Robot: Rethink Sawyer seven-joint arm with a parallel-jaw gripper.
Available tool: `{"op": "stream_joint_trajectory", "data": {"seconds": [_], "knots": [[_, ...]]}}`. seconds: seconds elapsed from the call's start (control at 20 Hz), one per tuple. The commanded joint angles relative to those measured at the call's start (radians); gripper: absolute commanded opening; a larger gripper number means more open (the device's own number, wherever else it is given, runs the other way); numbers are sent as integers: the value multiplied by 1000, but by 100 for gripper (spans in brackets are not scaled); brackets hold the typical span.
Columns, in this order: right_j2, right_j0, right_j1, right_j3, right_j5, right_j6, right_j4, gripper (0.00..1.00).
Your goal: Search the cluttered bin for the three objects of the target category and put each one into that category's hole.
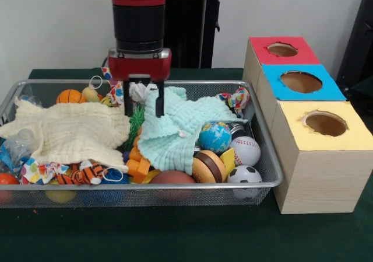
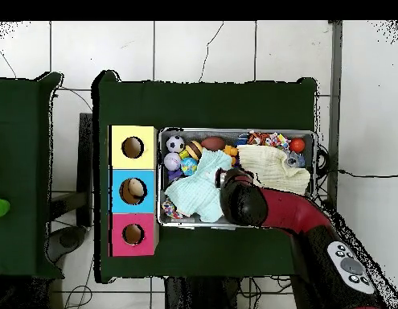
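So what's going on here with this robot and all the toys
A red and black arm hangs over the wire mesh bin, its pincer down at the top edge of a mint green cloth, fingers apart. A cream cloth lies beside it. Balls and toys crowd the bin. The three-hole box stands next to it.

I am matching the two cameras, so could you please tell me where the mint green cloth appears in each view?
Front view: the mint green cloth lies in the middle of the wire mesh bin, below the gripper, right of the cream cloth.
Overhead view: the same cloth fills the bin's left-centre, beside the arm's head.
Shared landmark: the globe ball touches the cloth's edge on the side towards the three-hole box.
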Motion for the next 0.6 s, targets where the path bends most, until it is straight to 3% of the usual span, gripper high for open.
{"op": "stream_joint_trajectory", "data": {"seconds": [0.05,0.4,0.6], "knots": [[94,-43,22,-85,157,-28,-5,100],[85,-5,77,-84,99,30,-11,100],[24,27,74,-88,130,30,-33,100]]}}
